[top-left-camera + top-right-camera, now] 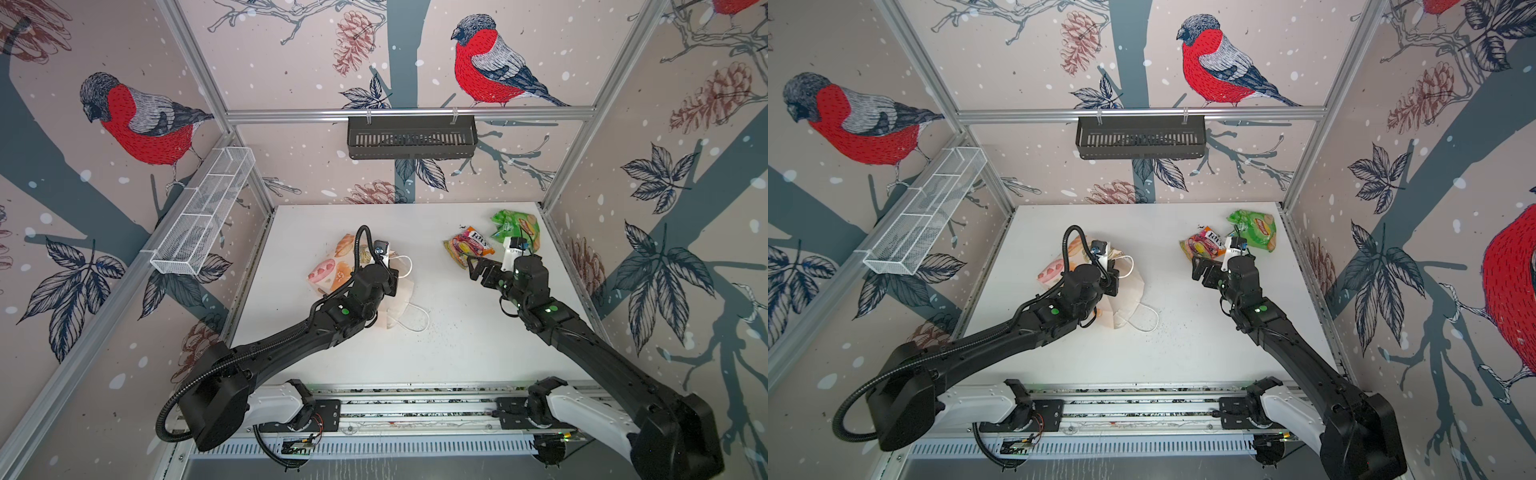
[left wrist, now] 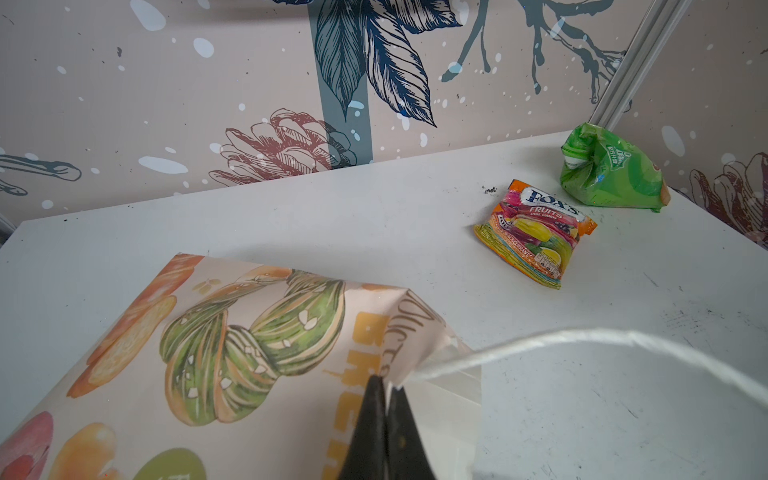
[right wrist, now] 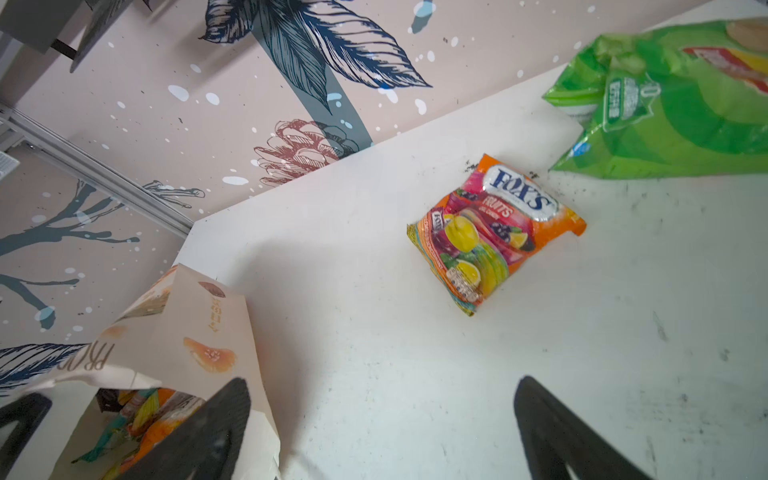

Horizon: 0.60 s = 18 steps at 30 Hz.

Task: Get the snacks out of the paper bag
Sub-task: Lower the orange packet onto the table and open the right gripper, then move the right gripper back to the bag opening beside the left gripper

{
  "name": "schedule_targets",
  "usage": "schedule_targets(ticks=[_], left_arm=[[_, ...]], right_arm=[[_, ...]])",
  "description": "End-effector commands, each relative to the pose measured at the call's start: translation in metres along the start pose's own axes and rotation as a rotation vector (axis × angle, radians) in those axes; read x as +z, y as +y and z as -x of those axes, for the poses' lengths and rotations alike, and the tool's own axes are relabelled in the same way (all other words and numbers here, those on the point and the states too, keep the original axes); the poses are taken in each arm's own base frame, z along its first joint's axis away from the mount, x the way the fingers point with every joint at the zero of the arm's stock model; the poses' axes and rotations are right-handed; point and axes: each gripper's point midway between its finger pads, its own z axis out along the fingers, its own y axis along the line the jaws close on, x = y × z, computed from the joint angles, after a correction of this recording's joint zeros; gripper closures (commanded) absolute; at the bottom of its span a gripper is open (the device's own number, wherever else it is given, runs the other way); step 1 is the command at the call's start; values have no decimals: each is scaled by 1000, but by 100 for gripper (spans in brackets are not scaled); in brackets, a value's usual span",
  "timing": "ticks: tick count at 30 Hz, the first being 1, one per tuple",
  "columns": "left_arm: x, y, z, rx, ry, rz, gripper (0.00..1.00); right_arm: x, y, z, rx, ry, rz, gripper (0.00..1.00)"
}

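On the left half of the white table (image 1: 415,357), I have my left gripper (image 2: 386,386) clenched on the rim of the paper bag (image 2: 208,332), right where a white cord handle (image 2: 582,340) leaves the paper. The bag slumps over beneath my wrist, well apart from the left edge of the table and from the far edge. My right gripper (image 3: 382,382) hangs released, jaws wide apart and holding nothing, above bare table between the bag's mouth and the snacks already out. Between the bag and those snacks runs a broad bare strip, and in both top views the near half of the table, towards my arms' bases, is bare too, apart from the near part of the bag with its cord, and dark crumbs. The green packet (image 1: 515,226) lies near the far right corner, close to the right edge; the orange candy packet (image 1: 467,246) lies near it on the side towards the middle, not touching it. That makes two packets out on the table. Through the bag's mouth my right wrist camera shows more packets (image 3: 141,419) inside, orange, yellow and teal, bunched so that I cannot count them. I count two cord handles on the one bag, and two baskets on the walls: a black slotted basket (image 1: 411,137) on the back wall and a white mesh basket (image 1: 203,216) on the left wall.
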Motion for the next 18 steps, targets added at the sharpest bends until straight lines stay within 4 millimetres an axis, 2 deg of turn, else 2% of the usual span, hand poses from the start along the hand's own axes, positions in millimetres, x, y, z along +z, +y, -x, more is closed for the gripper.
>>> schedule_targets(ticks=[1, 5, 8, 13, 18], left_arm=[[1, -9, 13, -30, -28, -42, 100], [5, -11, 21, -8, -29, -31, 100], [7, -11, 24, 7, -20, -23, 100], [3, -16, 26, 23, -3, -54, 100], [-3, -11, 28, 33, 16, -39, 100]], right_arm=[[-7, 6, 2, 49, -64, 67, 0], [-16, 17, -5, 60, -70, 155, 0], [-22, 37, -11, 69, -63, 253, 0], [-22, 71, -35, 47, -19, 344, 0], [-19, 97, -59, 60, 30, 412, 0]])
